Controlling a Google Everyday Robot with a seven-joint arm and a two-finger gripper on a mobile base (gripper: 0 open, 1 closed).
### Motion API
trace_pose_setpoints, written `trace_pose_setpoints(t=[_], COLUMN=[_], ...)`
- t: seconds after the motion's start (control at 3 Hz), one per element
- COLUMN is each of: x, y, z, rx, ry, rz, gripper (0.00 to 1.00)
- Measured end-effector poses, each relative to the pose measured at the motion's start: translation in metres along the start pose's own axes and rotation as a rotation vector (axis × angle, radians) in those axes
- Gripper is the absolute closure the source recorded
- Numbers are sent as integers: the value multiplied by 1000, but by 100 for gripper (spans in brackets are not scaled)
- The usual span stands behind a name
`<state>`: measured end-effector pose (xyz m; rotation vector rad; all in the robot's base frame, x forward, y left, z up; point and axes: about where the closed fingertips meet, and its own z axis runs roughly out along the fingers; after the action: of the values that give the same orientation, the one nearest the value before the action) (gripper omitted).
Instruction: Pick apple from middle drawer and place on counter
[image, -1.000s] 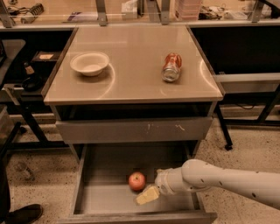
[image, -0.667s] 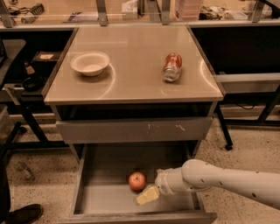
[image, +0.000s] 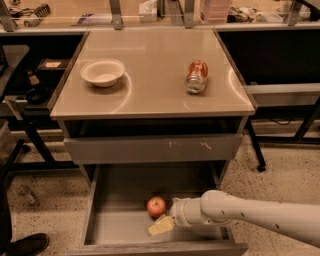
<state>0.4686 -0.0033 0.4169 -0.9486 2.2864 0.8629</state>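
Apple (image: 156, 206) sits on the bottom of the pulled-out drawer (image: 107, 225), towards the front and a little right of middle. It is the only loose thing I can see in that grey metal box.

Pincer (image: 161, 225) is inside the same drawer, just beside the apple on its front-right side. A pale yellowish tip angles down to the drawer bottom just below the fruit. The pincer is spread wide open; I cannot tell from here whether it touches the apple. White arm (image: 250, 215) reaches in from the right, over the drawer's right wall.

Directly above the open drawer is a closed grey drawer front (image: 150, 148) with white scratches, and over that a dark slot under the top.

On the glossy tan worktop (image: 150, 95):
- White bowl (image: 102, 72), left of middle, mouth up, only its own pale inside showing.
- Red-and-silver can (image: 196, 76), lying on its side right of middle, well apart from the bowl.

Dark shoe (image: 25, 244) at lower left, left of the drawer.
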Motion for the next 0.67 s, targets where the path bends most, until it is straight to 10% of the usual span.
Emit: trace_pose_setpoints(t=[0.67], x=[-16], y=[-4], z=[26], rx=[7], ry=[-81], rz=[-7], gripper=[0])
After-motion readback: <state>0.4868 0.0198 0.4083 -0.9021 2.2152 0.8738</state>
